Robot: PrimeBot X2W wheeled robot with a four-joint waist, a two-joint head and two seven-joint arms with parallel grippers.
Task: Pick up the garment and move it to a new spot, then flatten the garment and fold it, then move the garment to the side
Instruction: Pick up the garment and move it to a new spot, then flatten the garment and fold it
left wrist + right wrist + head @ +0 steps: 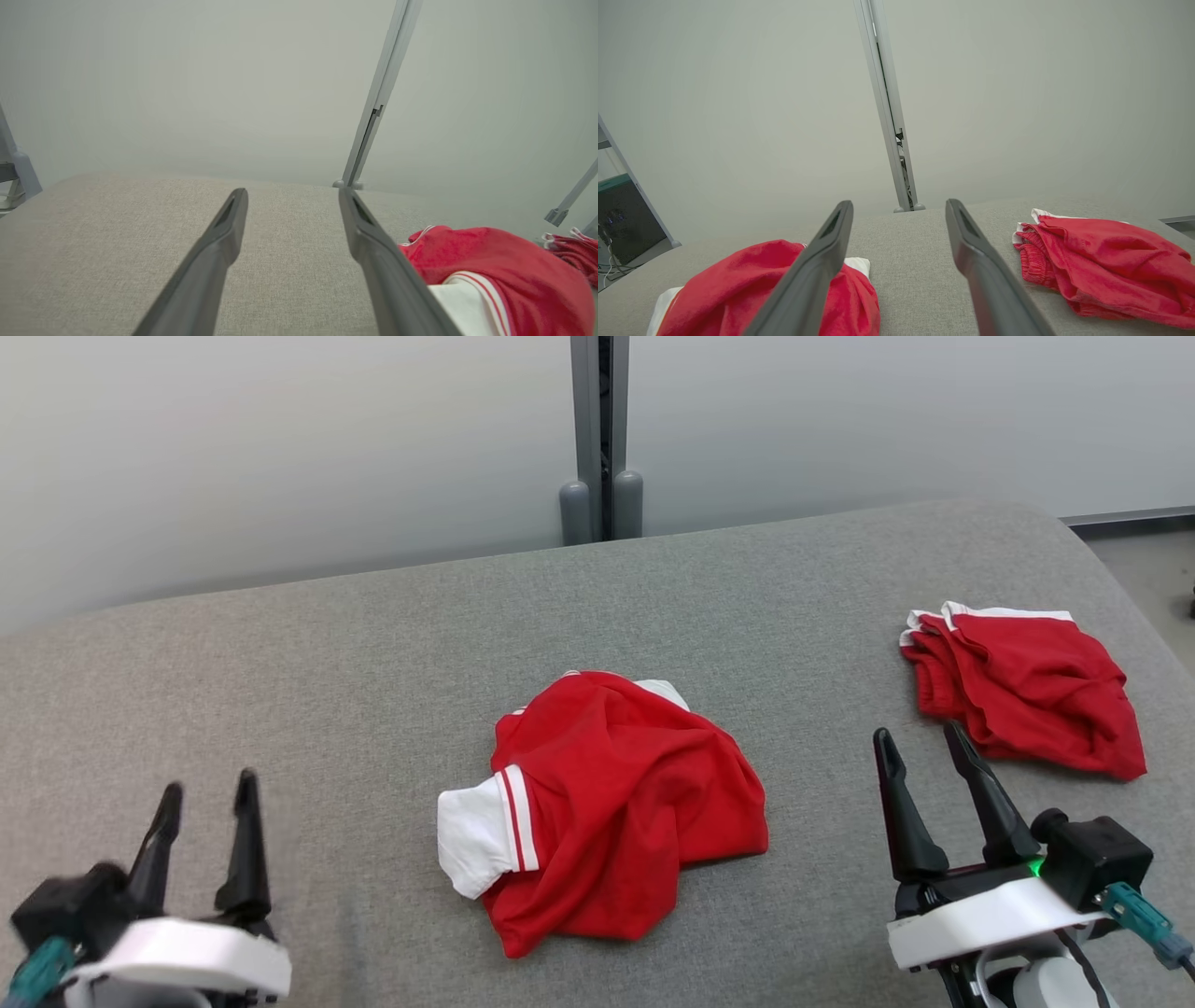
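Red with a white striped sleeve, the garment [616,803] lies crumpled in the middle of the grey fabric-covered table [373,663], between the two tools and touching neither. The left tool [210,787] sits at the near left, fingers spread and empty. The right tool [918,735] is likewise spread and empty, just beside a second red garment [1027,695] at the right.
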